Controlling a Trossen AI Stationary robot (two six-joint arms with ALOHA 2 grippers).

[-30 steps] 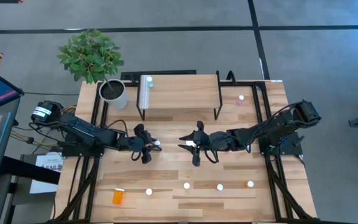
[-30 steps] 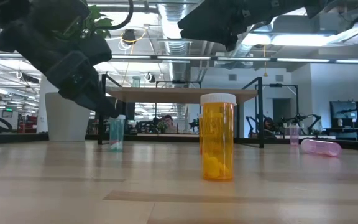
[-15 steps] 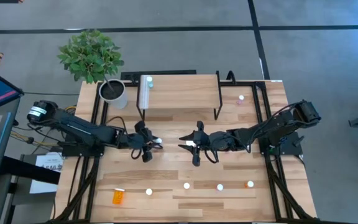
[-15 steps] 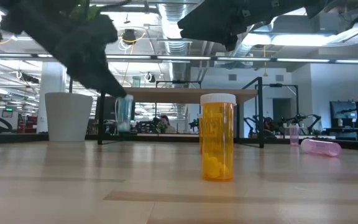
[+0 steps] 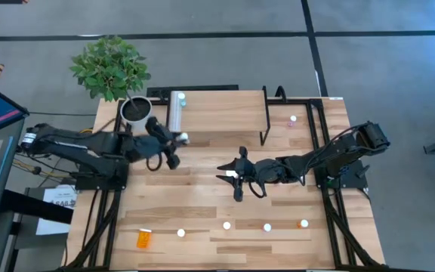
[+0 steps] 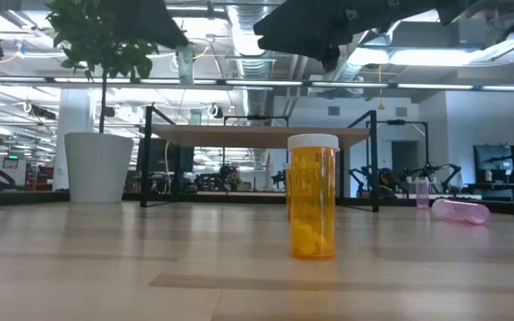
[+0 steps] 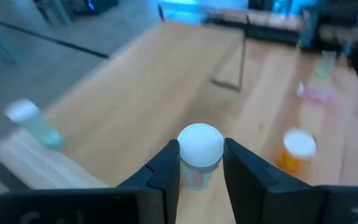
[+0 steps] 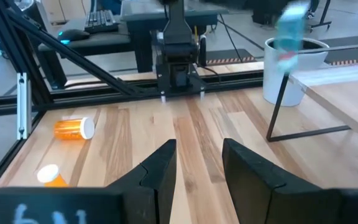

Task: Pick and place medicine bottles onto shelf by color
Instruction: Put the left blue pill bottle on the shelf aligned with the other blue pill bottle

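Since the earlier frames, the left arm has been drawn back and raised toward the shelf's (image 5: 221, 113) left end, and the teal bottle (image 5: 181, 137) has been lifted off the table (image 5: 217, 204) with it; the right arm has not shifted.

From above, the whole layout is given: the shelf at the far middle of the table, a white plant pot (image 5: 137, 113) at its left, a teal bottle (image 5: 180, 97) already standing on the shelf's far-left corner, a pink bottle (image 5: 292, 119) on the table right of the shelf, and a near row of white-capped bottles with an orange bottle (image 5: 144, 239) lying at its left end.

At table height, what the overhead view hides is shown: an upright orange bottle (image 6: 313, 196) close to the camera with yellow pills inside, a pink bottle (image 6: 460, 211) lying on its side at the right, and the carried bottle held high above the shelf top.

No label or writing can be read on any bottle.

The left pincer (image 7: 199, 163) is seen in its wrist view clenched on the teal bottle, whose white cap sits between the fingers (image 7: 166, 171), just near of the shelf's left end.

The right pincer (image 8: 197, 163) hangs released over the table's middle, nothing between its fingers, well apart from the near row of bottles.
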